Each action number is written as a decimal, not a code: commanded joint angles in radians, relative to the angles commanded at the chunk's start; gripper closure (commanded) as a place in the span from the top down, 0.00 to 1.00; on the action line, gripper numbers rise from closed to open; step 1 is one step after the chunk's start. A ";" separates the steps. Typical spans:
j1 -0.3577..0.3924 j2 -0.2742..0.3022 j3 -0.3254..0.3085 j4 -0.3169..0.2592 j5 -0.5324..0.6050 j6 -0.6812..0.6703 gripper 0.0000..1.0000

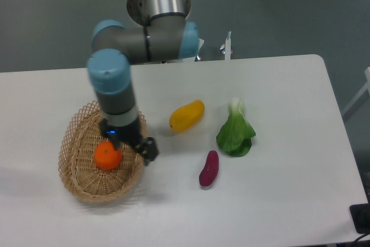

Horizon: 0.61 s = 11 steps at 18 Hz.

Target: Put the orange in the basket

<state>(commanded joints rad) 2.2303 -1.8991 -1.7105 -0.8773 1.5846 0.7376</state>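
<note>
The orange (107,157) lies inside the oval wicker basket (77,184) at the left of the table, resting on its floor. My gripper (136,144) hangs over the basket's right rim, just right of the orange and apart from it. Its jaws stand open with nothing between them; one black fingertip (150,149) pokes out past the rim. The arm's forearm covers the basket's upper right part.
A yellow-orange mango-like fruit (187,115) lies right of the basket. Further right is a green leafy vegetable (235,133), and a purple sweet potato (208,168) lies in front of them. The robot base (165,10) stands at the table's far edge.
</note>
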 joint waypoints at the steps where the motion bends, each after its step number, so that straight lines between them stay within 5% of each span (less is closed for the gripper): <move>1: 0.023 0.000 0.003 -0.005 0.000 0.018 1.00; 11: 0.120 0.031 0.006 -0.055 -0.011 0.210 1.00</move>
<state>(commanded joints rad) 2.3501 -1.8684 -1.7043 -0.9326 1.5739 0.9479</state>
